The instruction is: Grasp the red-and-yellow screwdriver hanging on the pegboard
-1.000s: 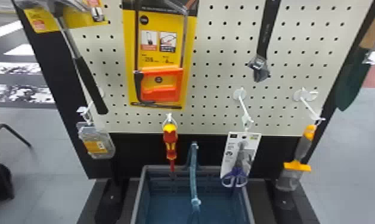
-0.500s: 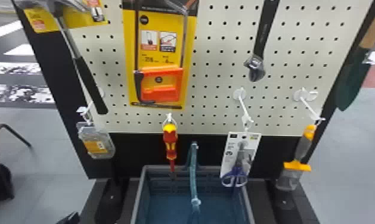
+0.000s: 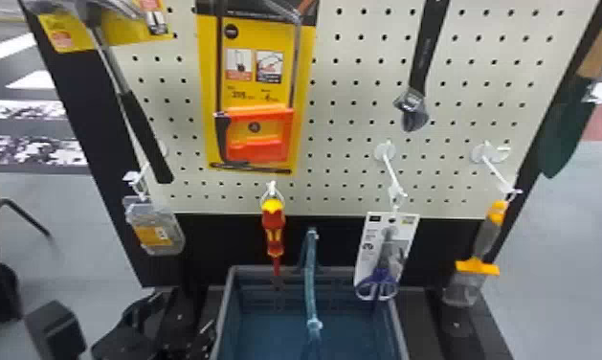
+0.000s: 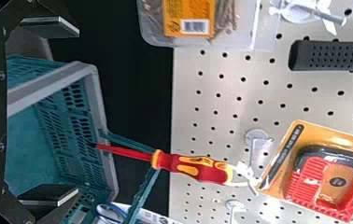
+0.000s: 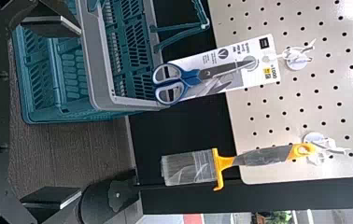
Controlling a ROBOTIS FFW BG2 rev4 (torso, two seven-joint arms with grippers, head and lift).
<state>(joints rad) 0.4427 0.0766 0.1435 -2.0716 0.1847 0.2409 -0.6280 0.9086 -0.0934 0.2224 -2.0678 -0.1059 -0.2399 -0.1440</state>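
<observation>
The red-and-yellow screwdriver point(image 3: 274, 225) hangs handle up from a hook point(image 3: 272, 187) on the pegboard point(image 3: 342, 167); the left tool point(image 3: 105, 309) sits low in the head view, to the left of the screwdriver and well apart from it, its fingers spread; in the left wrist view the screwdriver lies beyond the fingertips, touching neither finger. The right tool point(image 5: 75, 114) also has its fingers apart.

Print covers the saw's yellow card point(image 3: 208, 95) and the scissors' white card point(image 3: 367, 239); a small clear pack point(image 3: 156, 234) bears an orange label with a barcode.

The wrench point(image 3: 421, 57) is cut off by the head view's top edge, the trowel point(image 3: 565, 129) by its right edge; the screwdriver's dark tip is hard to make out against the basket point(image 3: 256, 269).
</observation>
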